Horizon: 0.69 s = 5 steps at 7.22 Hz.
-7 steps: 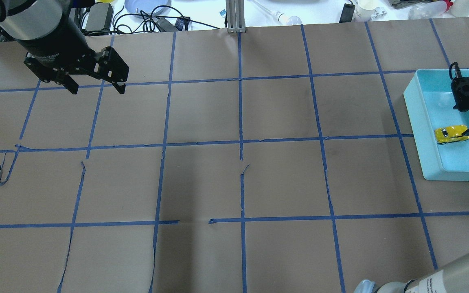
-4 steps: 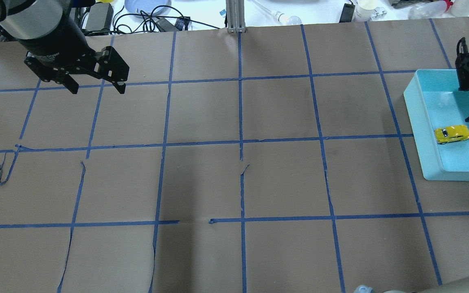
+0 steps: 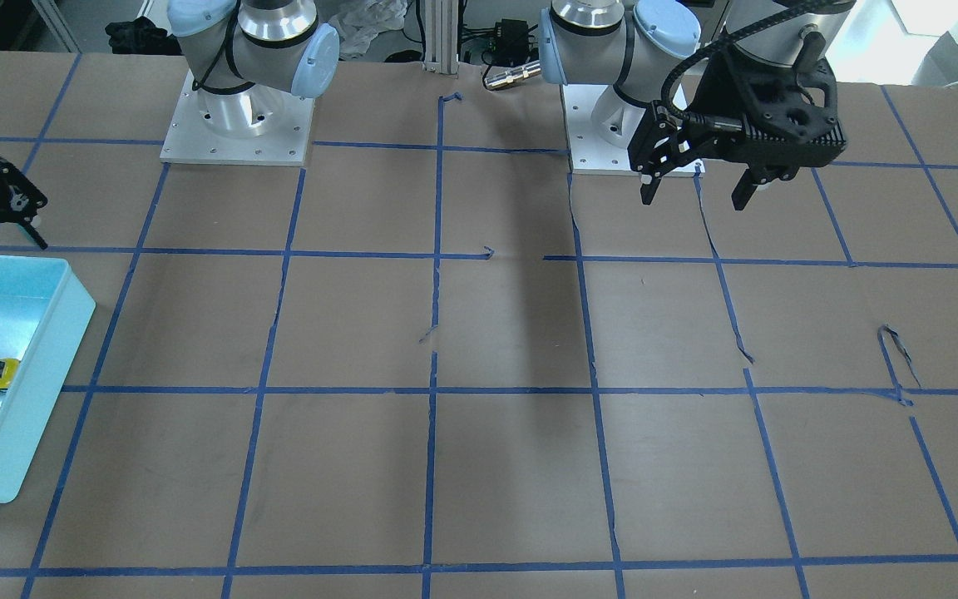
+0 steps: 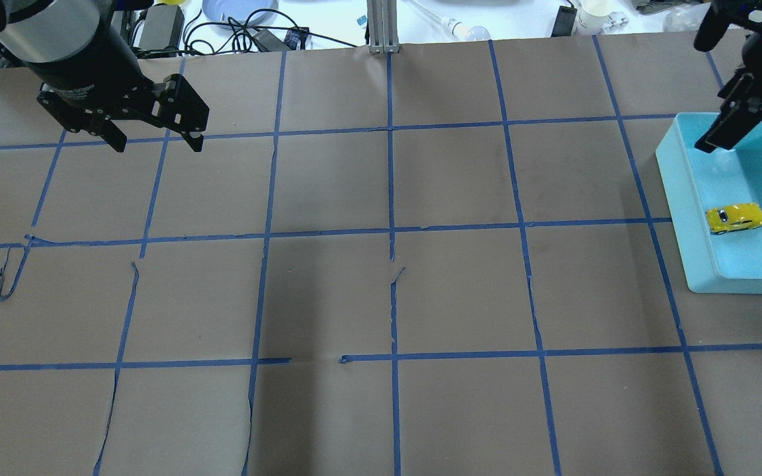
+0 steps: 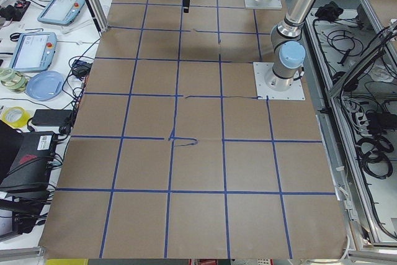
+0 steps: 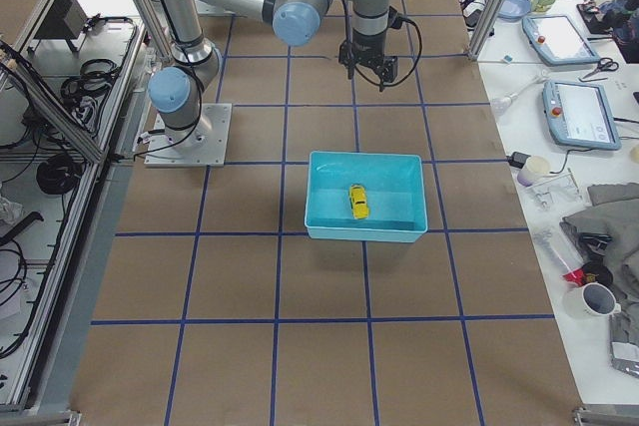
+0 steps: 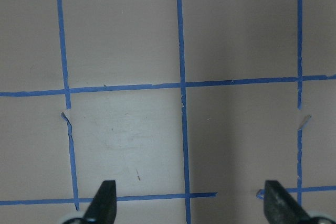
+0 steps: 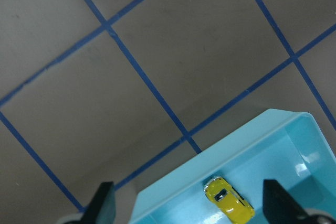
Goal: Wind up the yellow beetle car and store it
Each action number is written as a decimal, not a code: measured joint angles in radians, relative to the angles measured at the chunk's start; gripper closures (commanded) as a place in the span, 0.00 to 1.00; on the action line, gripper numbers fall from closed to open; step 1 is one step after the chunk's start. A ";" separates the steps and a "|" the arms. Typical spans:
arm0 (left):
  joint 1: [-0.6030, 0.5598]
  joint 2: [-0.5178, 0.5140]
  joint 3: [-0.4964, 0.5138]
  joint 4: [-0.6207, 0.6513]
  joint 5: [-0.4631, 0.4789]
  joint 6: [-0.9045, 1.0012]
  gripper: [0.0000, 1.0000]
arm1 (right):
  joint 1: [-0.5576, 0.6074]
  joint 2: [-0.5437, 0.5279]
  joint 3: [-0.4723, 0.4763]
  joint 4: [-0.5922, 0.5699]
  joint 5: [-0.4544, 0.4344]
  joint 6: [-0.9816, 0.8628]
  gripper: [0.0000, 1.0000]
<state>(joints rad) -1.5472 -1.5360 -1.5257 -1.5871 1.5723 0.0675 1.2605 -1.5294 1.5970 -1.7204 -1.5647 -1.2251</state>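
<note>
Table: brown paper with a blue tape grid, fills the overhead view.
Light-blue bin: right edge, mid-height.
Left gripper: upper left, above the paper, jaws spread wide, holding nothing.
Right gripper: upper right corner of the overhead view, raised clear of the bin, jaws apart, empty.
Yellow beetle car: 1, on its wheels on the bin floor.

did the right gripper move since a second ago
Yes. In the overhead view the right gripper went from beside the yellow beetle car to the far rim of the blue bin.
</note>
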 measured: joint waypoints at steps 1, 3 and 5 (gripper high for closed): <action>0.000 0.000 0.000 0.000 0.000 0.000 0.00 | 0.069 -0.015 -0.016 0.036 -0.003 0.173 0.00; 0.001 0.000 0.000 -0.001 0.000 0.000 0.00 | 0.222 -0.026 -0.051 0.067 -0.013 0.539 0.00; 0.001 0.000 -0.001 -0.001 0.000 0.000 0.00 | 0.323 -0.028 -0.086 0.113 -0.016 0.873 0.00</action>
<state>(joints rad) -1.5463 -1.5355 -1.5262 -1.5877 1.5723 0.0675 1.5838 -1.5578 1.5107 -1.6078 -1.5806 -0.3523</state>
